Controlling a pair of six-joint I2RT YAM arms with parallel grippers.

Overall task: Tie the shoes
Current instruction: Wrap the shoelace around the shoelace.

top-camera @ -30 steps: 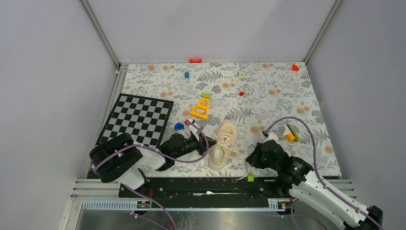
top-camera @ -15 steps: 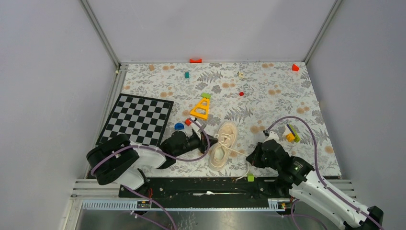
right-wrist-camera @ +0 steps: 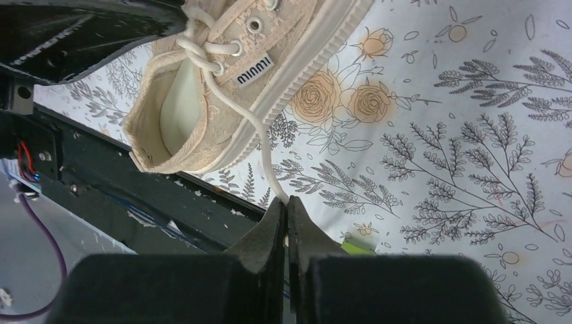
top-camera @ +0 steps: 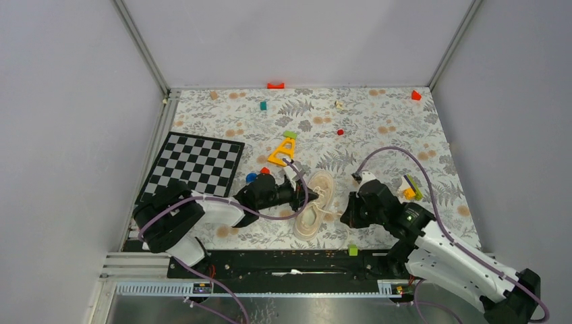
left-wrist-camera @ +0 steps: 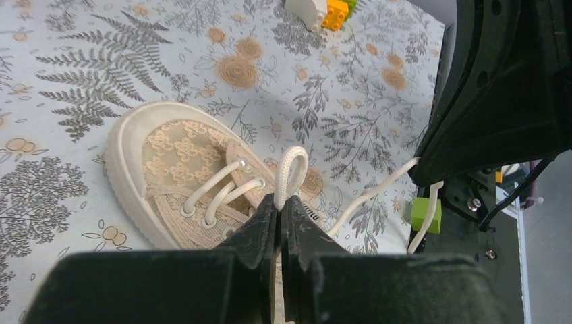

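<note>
The sneaker (top-camera: 313,202) lay at the middle of the worktop's (top-camera: 378,115) near edge as your left fingers (left-wrist-camera: 260,226) pinched a lace loop (left-wrist-camera: 290,169) and your right fingers (right-wrist-camera: 268,229) pinched the other lace (right-wrist-camera: 262,152); the bow seemingly remained unformed.

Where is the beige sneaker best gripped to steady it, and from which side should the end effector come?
Grip the sneaker at its heel collar, from above on the near side. It sits sole down, opening facing up, heel toward the near edge, so one finger can probably go inside the thin fabric wall and one outside. Laces crowd the front.
</note>
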